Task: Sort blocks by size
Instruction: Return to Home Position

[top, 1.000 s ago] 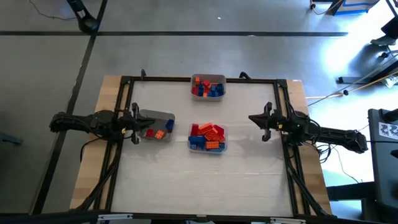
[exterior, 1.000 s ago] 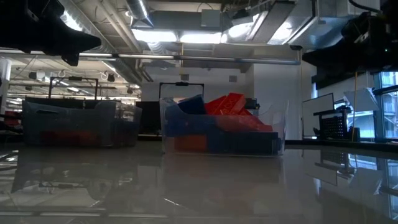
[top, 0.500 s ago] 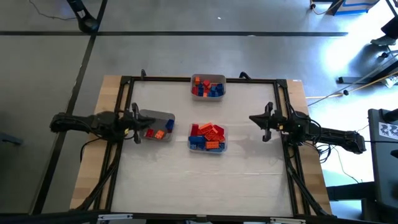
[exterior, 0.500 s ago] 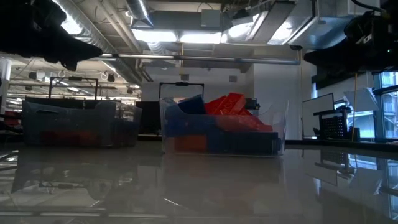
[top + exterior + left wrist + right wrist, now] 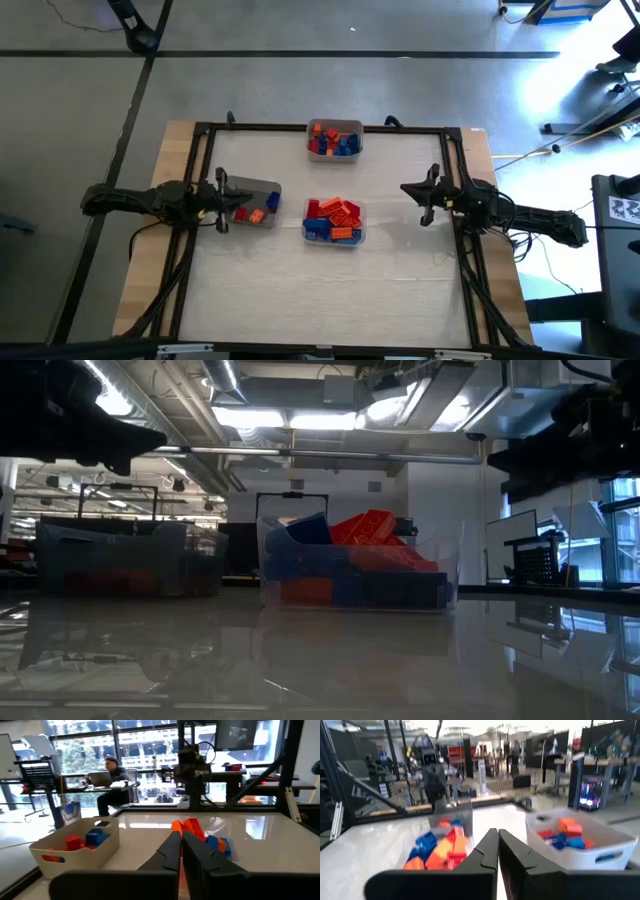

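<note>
Change over the last second is small: both arms are just settling toward rest and neither is carrying anything.

- The left gripper (image 5: 222,200) is hovering at the left edge of the transparent bin (image 5: 255,185). Its fingers (image 5: 170,852) are pressed together and empty.
- The right gripper (image 5: 425,197) is sitting by the right rail of the table (image 5: 330,290), well apart from every bin. Its fingers (image 5: 487,847) are also together and empty.
- The blocks (image 5: 335,215) are all sitting in containers. There is a red/orange/blue heap in the centre bin (image 5: 363,222), a few pieces in the transparent bin, and a mixed lot in the white bin (image 5: 335,122) at the far edge. None are showing loose on the bare tabletop.

Reading: the placing looks finished, or nearly so, and only parking the arms is left. The size grouping inside each bin can be checked from above: the larger pieces are in the centre bin and smaller ones in the other two.

Versus one second ago:
- In the high view the left gripper is shifting very slightly along the bin's edge. The right arm looks almost unchanged.
- In the low view the right arm's dark bulk at the upper right is hanging lower than before. The left arm's silhouette at the upper left is moving only a touch.
- Bins and contents are not moving at all.
</note>
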Robot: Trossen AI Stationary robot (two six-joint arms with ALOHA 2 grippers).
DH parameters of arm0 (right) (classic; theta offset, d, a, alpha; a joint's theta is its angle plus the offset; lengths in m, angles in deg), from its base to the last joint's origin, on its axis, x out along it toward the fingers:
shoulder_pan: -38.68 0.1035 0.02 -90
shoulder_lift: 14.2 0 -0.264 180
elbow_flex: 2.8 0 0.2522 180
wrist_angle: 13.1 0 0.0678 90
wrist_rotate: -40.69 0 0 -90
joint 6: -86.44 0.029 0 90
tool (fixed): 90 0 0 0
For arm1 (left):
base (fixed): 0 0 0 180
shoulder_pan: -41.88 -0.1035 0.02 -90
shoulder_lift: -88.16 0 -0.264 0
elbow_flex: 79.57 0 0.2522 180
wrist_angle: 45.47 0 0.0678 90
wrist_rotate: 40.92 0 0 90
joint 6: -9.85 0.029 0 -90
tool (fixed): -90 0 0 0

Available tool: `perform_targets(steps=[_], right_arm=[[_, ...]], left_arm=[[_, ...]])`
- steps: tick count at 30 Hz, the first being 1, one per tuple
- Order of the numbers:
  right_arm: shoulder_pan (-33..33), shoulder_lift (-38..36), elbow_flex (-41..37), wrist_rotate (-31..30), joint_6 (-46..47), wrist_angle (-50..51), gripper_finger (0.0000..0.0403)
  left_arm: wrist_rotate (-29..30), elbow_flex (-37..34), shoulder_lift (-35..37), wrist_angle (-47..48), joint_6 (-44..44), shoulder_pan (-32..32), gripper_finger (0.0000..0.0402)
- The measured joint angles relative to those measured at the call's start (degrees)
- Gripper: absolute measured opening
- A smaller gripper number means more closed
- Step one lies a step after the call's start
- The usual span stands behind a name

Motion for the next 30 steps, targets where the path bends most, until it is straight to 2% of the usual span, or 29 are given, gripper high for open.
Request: perform_targets(steps=[8, 22, 26, 30], right_arm=[[0.0, 0.1, 0.0, 0.0, 3.4, 7.7, 0.0015], [0.0, 0.2, 0.0, -0.2, 2.9, 7.9, 0.0014], [0.0, 0.2, 0.0, -0.2, 2.9, 8.0, 0.0014], [0.0, 0.2, 0.0, -0.3, 2.9, 8.0, 0.0014]], left_arm=[[0.2, 0.0, -0.3, 0.0, 0.4, -0.4, 0.0009], [0.2, 0.0, -0.3, 0.0, 3.0, -0.4, 0.0004], [4.9, 0.0, -0.3, -0.5, -0.8, -1.0, 0.0004], [5.2, 0.0, -0.3, -0.5, -4.1, -1.2, 0.0004]])
